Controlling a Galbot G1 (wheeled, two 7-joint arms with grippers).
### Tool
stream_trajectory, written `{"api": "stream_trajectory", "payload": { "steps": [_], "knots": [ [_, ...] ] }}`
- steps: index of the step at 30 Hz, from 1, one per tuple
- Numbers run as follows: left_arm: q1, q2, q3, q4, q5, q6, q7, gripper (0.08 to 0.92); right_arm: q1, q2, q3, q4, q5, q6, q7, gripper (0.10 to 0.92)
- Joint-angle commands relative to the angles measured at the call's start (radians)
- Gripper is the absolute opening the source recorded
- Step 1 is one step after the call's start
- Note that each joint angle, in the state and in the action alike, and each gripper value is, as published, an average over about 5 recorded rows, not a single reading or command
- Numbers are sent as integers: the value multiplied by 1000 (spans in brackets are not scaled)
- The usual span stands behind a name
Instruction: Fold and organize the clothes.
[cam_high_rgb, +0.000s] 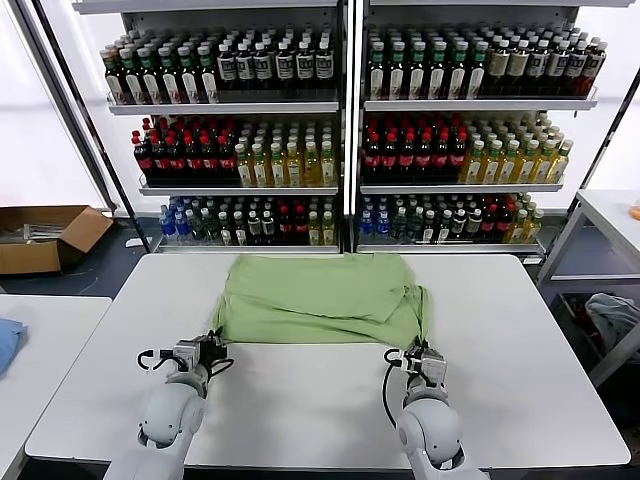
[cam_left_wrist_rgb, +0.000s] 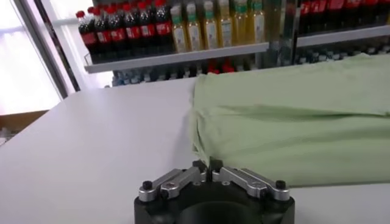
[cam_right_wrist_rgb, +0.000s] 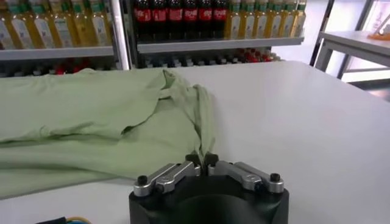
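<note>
1. Left gripper (cam_high_rgb: 212, 341), fingers clenched, pinches the near left corner of the green shirt (cam_high_rgb: 320, 298).
2. The shirt lies flat on the white table (cam_high_rgb: 320, 410), toward its far edge.
3. Right gripper (cam_high_rgb: 421, 350) is clamped on the shirt's near right corner.
4. A cardboard box (cam_high_rgb: 45, 236) sits on the floor, far left.

Behind the white table (cam_high_rgb: 300, 400), two shelving units (cam_high_rgb: 350, 120) stand packed with rows of bottles (cam_high_rgb: 420, 150): dark, red-capped, yellow and green. An open cardboard box (cam_high_rgb: 45, 238) sits on the floor at left, and blue cloth (cam_high_rgb: 8, 340) lies on the neighbouring table.
</note>
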Motion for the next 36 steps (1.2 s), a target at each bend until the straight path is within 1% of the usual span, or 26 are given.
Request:
{"api": "stream_trajectory", "payload": {
  "steps": [1, 5, 9, 11, 13, 16, 20, 25, 28, 30, 33, 36],
  "knots": [
    [401, 67, -33, -489, -8, 1, -36, 99, -270, -4, 7, 282, -31, 2, 39, 146],
    [548, 110, -59, -570, -6, 3, -53, 99, -402, -21, 13, 340, -95, 6, 39, 146],
    [635, 121, -62, -576, 7, 3, -69, 99, -457, -38, 15, 358, -121, 3, 51, 146],
    [654, 107, -56, -559, 14, 2, -70, 99, -470, -41, 16, 353, -124, 2, 57, 146],
    [650, 84, -52, -532, 29, 0, -68, 99, -479, -43, 14, 341, -125, 4, 60, 146],
    [627, 49, -54, -480, 50, -4, -66, 99, -487, -42, 5, 316, -134, 12, 61, 187],
    [629, 29, -57, -453, 55, -12, -65, 116, -497, -42, -5, 307, -143, 20, 61, 297],
    [631, 6, -59, -490, 62, -21, -71, 164, -526, -45, -14, 353, -138, 26, 59, 444],
    [616, -14, -55, -538, 72, -62, -76, 233, -523, -46, -10, 401, -124, 51, 56, 531],
    [589, -27, -53, -575, 73, -98, -75, 294, -491, -43, 4, 424, -117, 75, 50, 592],
    [515, -36, -60, -605, 70, -138, -74, 381, -414, -41, 36, 440, -109, 98, 31, 678],
    [429, -28, -81, -597, 50, -157, -63, 467, -325, -59, 76, 435, -84, 96, -9, 760]
  ]
}}
